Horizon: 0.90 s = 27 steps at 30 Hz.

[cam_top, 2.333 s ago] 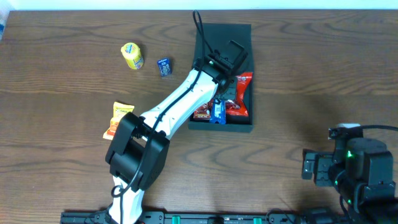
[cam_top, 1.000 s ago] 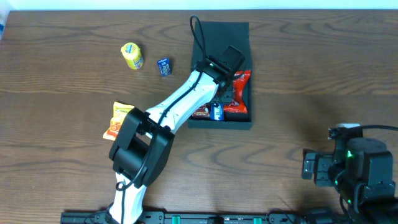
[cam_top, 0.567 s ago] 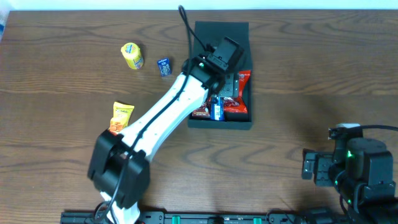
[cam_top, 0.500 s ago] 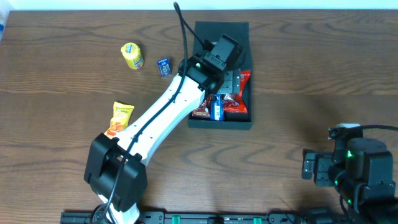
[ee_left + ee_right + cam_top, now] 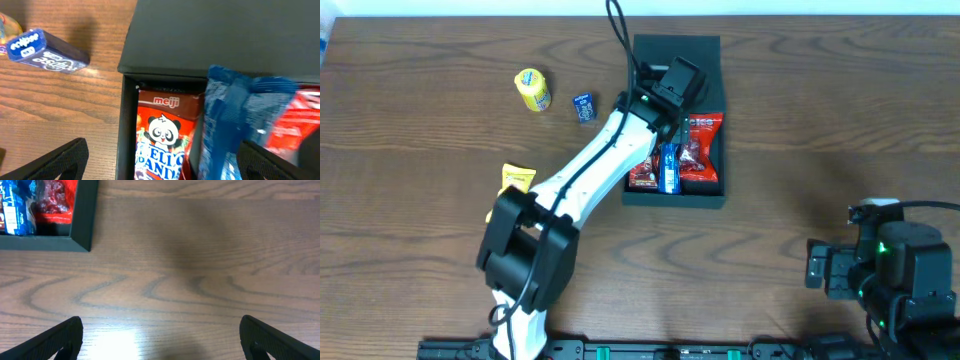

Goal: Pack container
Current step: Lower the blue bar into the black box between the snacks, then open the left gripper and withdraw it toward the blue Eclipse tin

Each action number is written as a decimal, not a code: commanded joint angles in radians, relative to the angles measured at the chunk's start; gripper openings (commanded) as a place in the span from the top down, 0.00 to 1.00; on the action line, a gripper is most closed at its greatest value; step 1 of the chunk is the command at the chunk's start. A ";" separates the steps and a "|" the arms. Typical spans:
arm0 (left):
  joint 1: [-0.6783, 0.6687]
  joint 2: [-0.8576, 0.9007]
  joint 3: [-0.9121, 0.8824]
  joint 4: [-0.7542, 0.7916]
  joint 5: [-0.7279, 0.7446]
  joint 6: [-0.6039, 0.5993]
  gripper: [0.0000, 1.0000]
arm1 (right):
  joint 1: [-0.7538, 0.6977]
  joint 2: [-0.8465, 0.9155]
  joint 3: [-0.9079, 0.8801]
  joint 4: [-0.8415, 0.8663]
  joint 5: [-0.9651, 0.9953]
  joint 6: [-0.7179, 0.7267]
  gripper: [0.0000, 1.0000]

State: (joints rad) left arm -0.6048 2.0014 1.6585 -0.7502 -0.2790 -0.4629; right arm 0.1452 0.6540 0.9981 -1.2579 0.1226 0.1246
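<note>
The container (image 5: 713, 197) is a dark square box with its flap lid (image 5: 676, 50) laid open at the far end. Inside lie a red Hello Panda packet (image 5: 162, 135), a blue packet (image 5: 235, 115) and another red packet (image 5: 700, 150). My left gripper (image 5: 165, 165) hovers open over the box's left wall, holding nothing. One of its fingers is over the table and the other over the blue packet; in the overhead view the left gripper (image 5: 672, 85) sits above the box's far half. My right gripper (image 5: 160, 345) stands open over bare table, well right of the box.
On the table left of the box lie a small blue gum box (image 5: 42, 50), a yellow snack (image 5: 531, 89) and an orange packet (image 5: 513, 179) partly under my left arm. The box's near right corner (image 5: 82, 215) shows in the right wrist view.
My left gripper has opened and shifted toward the far end of the box. The packets in the box now show more fully. The right arm has not moved.
</note>
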 commanded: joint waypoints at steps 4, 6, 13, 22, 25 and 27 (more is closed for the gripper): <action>0.003 0.045 -0.005 0.003 -0.039 0.018 0.04 | -0.010 -0.002 0.001 0.001 -0.003 -0.010 0.01; 0.002 0.056 -0.005 0.003 -0.040 0.018 0.04 | -0.010 -0.002 0.001 0.001 -0.003 -0.010 0.01; -0.004 0.109 -0.005 -0.005 -0.040 0.018 0.04 | -0.010 -0.002 0.001 0.001 -0.003 -0.010 0.01; -0.011 0.132 -0.005 -0.016 -0.048 0.018 0.05 | -0.010 -0.002 0.001 0.001 -0.003 -0.010 0.01; -0.011 0.122 0.000 -0.034 -0.092 0.013 0.04 | -0.010 -0.002 0.001 0.001 -0.003 -0.010 0.01; -0.014 0.101 0.028 -0.073 -0.117 0.013 0.05 | -0.010 -0.002 0.001 0.001 -0.003 -0.010 0.01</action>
State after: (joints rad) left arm -0.6189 2.0750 1.6737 -0.7849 -0.3412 -0.4633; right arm 0.1452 0.6540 0.9981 -1.2575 0.1226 0.1246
